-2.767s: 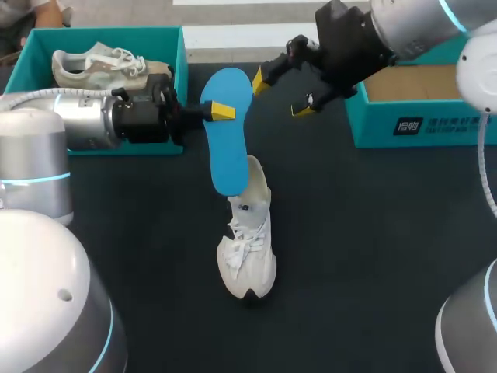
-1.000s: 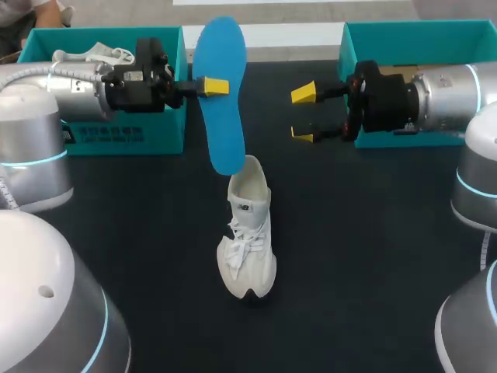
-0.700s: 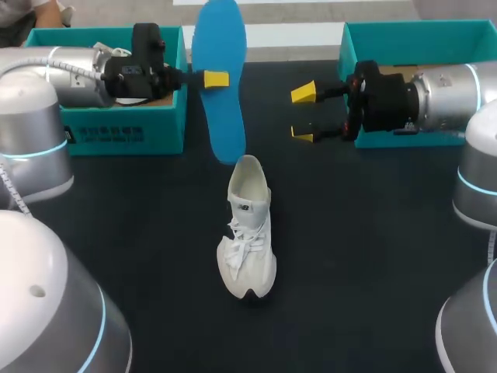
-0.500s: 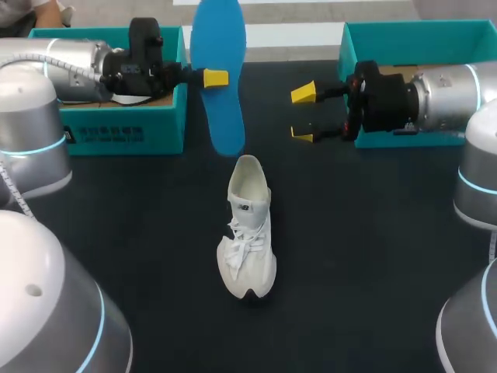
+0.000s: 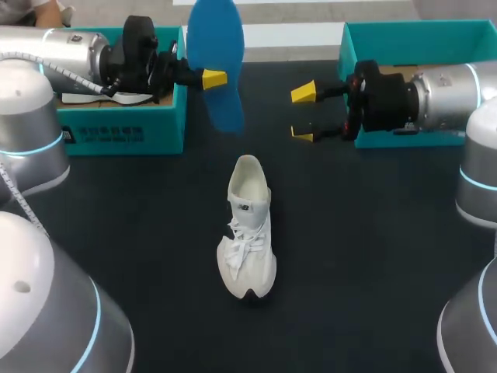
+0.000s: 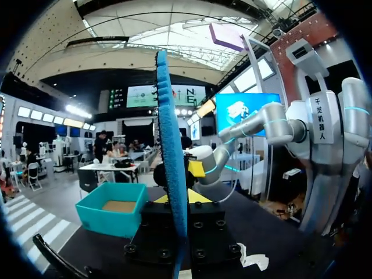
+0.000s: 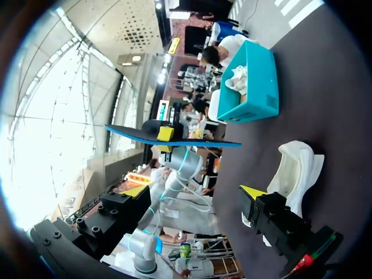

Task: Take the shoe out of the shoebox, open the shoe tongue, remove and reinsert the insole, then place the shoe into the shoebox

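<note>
While the white shoe stands on its sole on the dark table, toe toward the head camera and collar facing away, neither arm is touching it. Just past the shoe's heel and slightly left, the blue insole hangs off the table, clear of the shoe, its long axis roughly upright. The left gripper is clamped on the insole about mid-length; the left wrist view shows the insole edge-on, running between the fingers. Past the heel to the shoe's right, the right gripper is spread wide with nothing in it, pointing at the insole but apart from it. Farther back-left of the shoe is the left shoebox, with a second shoe inside, partly hidden by the left arm. Back-right of the shoe is the right shoebox, with cardboard floor showing.
</note>
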`<control>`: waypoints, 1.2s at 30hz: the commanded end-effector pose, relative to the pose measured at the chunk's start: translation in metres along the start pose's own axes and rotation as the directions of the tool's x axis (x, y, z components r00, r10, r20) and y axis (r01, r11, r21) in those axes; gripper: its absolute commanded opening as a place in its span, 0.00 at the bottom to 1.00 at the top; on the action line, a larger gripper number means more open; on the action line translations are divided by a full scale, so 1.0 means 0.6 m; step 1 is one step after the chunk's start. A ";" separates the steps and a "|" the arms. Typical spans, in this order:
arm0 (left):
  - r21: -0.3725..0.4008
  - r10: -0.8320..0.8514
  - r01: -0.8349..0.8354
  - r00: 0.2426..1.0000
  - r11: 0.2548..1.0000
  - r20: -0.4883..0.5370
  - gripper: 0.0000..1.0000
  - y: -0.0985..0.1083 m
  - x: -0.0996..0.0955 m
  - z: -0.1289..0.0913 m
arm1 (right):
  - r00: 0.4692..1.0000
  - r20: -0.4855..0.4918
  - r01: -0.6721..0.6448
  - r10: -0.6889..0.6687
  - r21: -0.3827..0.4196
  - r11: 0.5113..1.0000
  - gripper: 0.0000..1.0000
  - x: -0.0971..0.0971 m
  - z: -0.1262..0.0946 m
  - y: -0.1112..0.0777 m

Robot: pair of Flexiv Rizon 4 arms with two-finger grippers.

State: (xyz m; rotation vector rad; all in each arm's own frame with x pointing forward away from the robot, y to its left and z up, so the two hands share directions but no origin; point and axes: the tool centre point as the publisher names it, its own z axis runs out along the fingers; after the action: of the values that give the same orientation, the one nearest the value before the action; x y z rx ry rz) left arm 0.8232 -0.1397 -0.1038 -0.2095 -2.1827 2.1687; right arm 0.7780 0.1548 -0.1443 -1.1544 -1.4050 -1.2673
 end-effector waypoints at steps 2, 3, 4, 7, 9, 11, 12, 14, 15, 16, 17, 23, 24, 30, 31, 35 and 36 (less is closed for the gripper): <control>-0.047 0.834 -0.833 0.547 0.551 0.073 0.00 0.008 -0.001 -0.002 | 1.000 0.001 -0.001 0.001 -0.002 1.000 1.00 -0.001 0.004 0.000; -0.049 0.916 -0.915 0.399 0.401 0.042 0.00 0.018 0.001 -0.001 | 1.000 0.001 -0.001 0.001 -0.002 1.000 1.00 -0.001 0.004 0.000; -0.053 0.953 -0.952 0.301 0.301 0.012 0.00 0.025 0.003 -0.001 | 1.000 0.001 -0.001 0.001 -0.002 1.000 1.00 -0.001 0.004 0.000; -0.050 0.989 -0.988 0.147 0.147 -0.004 0.00 0.037 0.009 0.000 | 1.000 0.001 -0.001 0.001 -0.002 1.000 1.00 -0.001 0.004 0.000; -0.049 0.997 -0.995 0.083 0.083 -0.002 0.00 0.042 0.014 -0.001 | 1.000 0.001 -0.001 0.001 -0.002 1.000 1.00 -0.001 0.004 0.000; -0.055 0.999 -0.997 0.048 0.047 -0.014 0.00 0.045 0.014 -0.003 | 1.000 0.001 -0.001 0.001 -0.002 1.000 1.00 -0.001 0.004 0.000; -0.059 0.999 -0.997 0.040 0.039 -0.014 0.00 0.046 0.013 -0.006 | 1.000 0.001 -0.001 0.001 -0.002 1.000 1.00 -0.001 0.004 0.000; -0.061 0.999 -0.998 0.035 0.034 -0.025 0.00 0.044 0.011 -0.009 | 1.000 0.001 -0.001 0.001 -0.002 1.000 1.00 -0.001 0.004 0.000; -0.061 1.000 -0.998 0.021 0.020 -0.021 0.00 0.041 0.010 -0.011 | 1.000 0.001 -0.001 0.001 -0.002 1.000 1.00 -0.001 0.004 0.000; -0.061 1.000 -0.998 0.021 0.020 -0.021 0.00 0.041 0.010 -0.011 | 1.000 0.001 -0.001 0.001 -0.002 1.000 1.00 -0.001 0.004 0.000; -0.061 1.000 -0.998 0.021 0.020 -0.021 0.00 0.041 0.010 -0.011 | 1.000 0.001 -0.001 0.001 -0.002 1.000 1.00 -0.001 0.004 0.000; -0.061 1.000 -0.998 0.021 0.020 -0.021 0.00 0.041 0.010 -0.011 | 1.000 0.001 -0.001 0.001 -0.002 1.000 1.00 -0.001 0.004 0.000; -0.061 1.000 -0.998 0.021 0.020 -0.021 0.00 0.041 0.010 -0.011 | 1.000 0.001 -0.001 0.001 -0.002 1.000 1.00 -0.001 0.004 0.000; -0.061 1.000 -0.998 0.021 0.020 -0.021 0.00 0.041 0.010 -0.011 | 1.000 0.001 -0.001 0.001 -0.002 1.000 1.00 -0.001 0.004 0.000; -0.061 1.000 -0.998 0.021 0.020 -0.021 0.00 0.041 0.010 -0.011 | 1.000 0.001 -0.001 0.001 -0.002 1.000 1.00 -0.001 0.004 0.000; -0.061 1.000 -0.998 0.021 0.020 -0.021 0.00 0.041 0.010 -0.011 | 1.000 0.001 -0.001 0.001 -0.002 1.000 1.00 -0.001 0.004 0.000; -0.061 1.000 -0.998 0.021 0.020 -0.021 0.00 0.041 0.010 -0.011 | 1.000 0.001 -0.001 0.001 -0.002 1.000 1.00 -0.001 0.004 0.000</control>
State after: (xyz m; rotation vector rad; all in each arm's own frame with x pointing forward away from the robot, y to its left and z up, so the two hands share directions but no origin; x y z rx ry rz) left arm 0.8223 -0.1322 -0.1269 -1.9505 -2.3783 2.4606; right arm 0.7782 0.1549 -0.1446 -1.1537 -1.4043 -1.2678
